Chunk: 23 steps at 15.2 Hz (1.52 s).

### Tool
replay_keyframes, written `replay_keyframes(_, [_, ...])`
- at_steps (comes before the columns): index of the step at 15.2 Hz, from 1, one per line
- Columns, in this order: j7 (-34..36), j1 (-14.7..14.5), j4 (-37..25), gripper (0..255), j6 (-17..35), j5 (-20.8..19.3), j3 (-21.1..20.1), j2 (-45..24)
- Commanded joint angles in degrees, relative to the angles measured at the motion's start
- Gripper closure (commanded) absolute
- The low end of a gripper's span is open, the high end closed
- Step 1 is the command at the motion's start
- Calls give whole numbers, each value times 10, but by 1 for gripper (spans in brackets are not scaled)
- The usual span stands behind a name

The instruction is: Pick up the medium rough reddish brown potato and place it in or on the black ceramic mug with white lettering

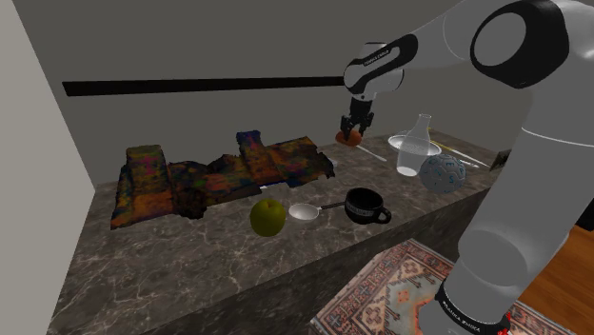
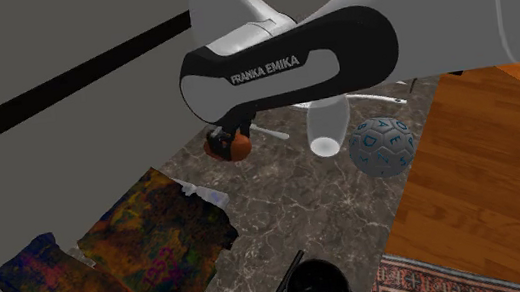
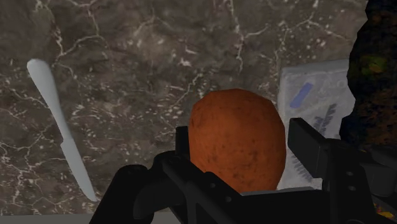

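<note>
a long counter (image 1: 190, 257) of dark, glossy marble with thin white veins runs across the room. behind it stands a plain grey wall (image 1: 238, 48) crossed by a black strip (image 1: 190, 86). at the near side lies a warm wooden floor (image 1: 562, 276) with a patterned rug (image 1: 400, 285) in reds and creams.

on the shoulder view's left of the counter sprawls a crumpled cloth (image 1: 219, 171), blotched orange, blue and dark brown. nearer the front edge sit a round yellow-green fruit (image 1: 267, 217), a small white spoon (image 1: 305, 211) with a dark handle, and the black mug (image 1: 365, 206), squat and shiny, handle towards the shoulder view's right. further right stand a clear glass flask (image 1: 411, 147) with a narrow neck and a ball (image 1: 442, 173) patterned blue and white. a slim white knife (image 3: 63, 140) lies flat on the marble, and a white sheet (image 3: 315, 102) with blue marks lies at the cloth's edge.

the potato (image 3: 236, 140) is an egg-shaped lump, reddish brown to orange, its skin matt and finely speckled. the gripper (image 1: 355, 131) has it pinched — the black fingers (image 3: 318, 149) press its two sides, parted only by the potato's width. it hangs clear of the marble over the far part of the counter, well apart from the mug.
</note>
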State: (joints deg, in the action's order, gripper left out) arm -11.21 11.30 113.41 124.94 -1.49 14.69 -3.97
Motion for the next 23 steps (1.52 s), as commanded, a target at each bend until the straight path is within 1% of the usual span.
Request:
replay_keyframes(1, [1,0,-8,255,-15,-2,0,7])
replay_keyframes(12, [1,-2,-70,255,-93,-6,-1,24])
replay_keyframes(17, [48,-16,52,255,-84,-39,-19,137])
replay_keyframes(23, [100,-23,173,255,-96,-61,-53,267])
